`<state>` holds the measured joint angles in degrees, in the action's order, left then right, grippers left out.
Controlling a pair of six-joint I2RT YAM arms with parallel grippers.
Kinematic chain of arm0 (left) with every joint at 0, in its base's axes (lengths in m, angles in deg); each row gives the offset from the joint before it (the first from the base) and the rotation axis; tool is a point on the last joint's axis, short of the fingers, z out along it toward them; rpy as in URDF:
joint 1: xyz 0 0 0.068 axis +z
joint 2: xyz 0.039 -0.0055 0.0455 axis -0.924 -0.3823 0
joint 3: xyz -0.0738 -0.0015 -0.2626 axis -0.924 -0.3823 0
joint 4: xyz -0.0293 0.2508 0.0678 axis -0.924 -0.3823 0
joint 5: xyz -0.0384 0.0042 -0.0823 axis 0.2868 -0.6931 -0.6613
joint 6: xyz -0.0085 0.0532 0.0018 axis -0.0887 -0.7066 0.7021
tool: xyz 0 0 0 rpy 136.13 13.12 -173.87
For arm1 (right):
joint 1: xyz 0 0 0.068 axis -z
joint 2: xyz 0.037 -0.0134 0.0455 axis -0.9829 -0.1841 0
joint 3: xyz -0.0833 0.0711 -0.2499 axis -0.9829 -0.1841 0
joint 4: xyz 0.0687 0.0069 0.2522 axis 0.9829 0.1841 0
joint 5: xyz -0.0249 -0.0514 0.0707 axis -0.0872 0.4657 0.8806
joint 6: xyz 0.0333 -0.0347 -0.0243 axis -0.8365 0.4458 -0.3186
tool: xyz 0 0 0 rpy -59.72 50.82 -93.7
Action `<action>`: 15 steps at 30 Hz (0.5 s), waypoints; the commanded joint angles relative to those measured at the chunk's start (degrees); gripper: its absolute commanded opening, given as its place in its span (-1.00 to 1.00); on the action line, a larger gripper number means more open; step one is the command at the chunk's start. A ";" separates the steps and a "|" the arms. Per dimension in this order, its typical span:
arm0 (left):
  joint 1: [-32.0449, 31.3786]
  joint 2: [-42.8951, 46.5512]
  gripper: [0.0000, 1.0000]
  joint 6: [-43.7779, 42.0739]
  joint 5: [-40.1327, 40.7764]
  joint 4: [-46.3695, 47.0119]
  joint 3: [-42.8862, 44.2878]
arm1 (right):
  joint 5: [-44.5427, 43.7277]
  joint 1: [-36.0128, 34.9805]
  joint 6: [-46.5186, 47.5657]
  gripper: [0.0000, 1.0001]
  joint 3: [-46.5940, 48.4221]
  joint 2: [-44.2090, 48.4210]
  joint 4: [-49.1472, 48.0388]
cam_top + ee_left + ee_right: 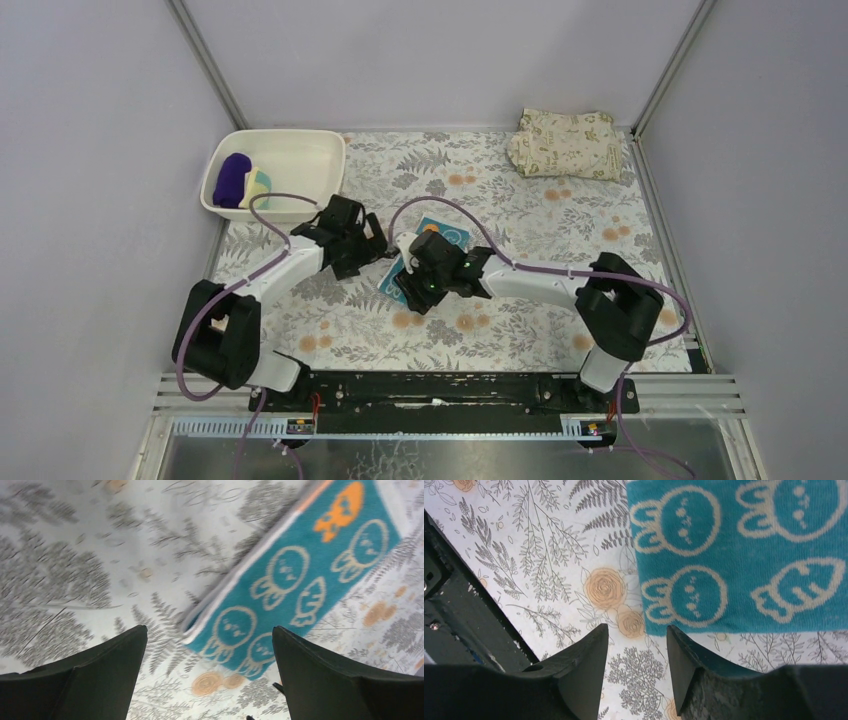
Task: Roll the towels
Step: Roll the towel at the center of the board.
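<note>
Rolling of the last towel, judged not yet begun: teal towel lies flat at the middle of the table. Purple towel and yellow towel sit in the white bin, far left. Left gripper hovers over the teal towel's left edge, jaws spread wide, empty. Right gripper hovers at its near corner, jaws partly apart, pinching nothing. Next move probably calls for lowering, pinching an edge and turning it over onto itself

One teal towel, one purple towel, one pale yellow towel, one white tub, one beige folded cloth, two robot arms.
</note>
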<state>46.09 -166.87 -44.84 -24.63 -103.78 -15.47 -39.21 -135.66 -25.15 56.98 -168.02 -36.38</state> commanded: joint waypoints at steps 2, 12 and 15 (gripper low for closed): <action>2.35 4.56 0.89 2.71 0.63 -3.97 -5.46 | -7.58 -3.59 5.10 0.04 6.38 -4.26 3.19; 2.82 8.10 0.88 3.81 0.88 -4.94 -9.68 | -14.88 -6.72 9.01 0.00 10.15 -9.66 7.97; 2.80 7.73 0.87 4.05 0.96 -4.94 -9.96 | -14.60 -7.12 9.42 -0.02 10.42 -11.08 9.02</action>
<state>48.56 -159.62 -41.91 -24.43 -108.45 -24.73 -51.43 -142.02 -17.74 64.89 -177.87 -30.13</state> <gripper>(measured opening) 0.938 0.496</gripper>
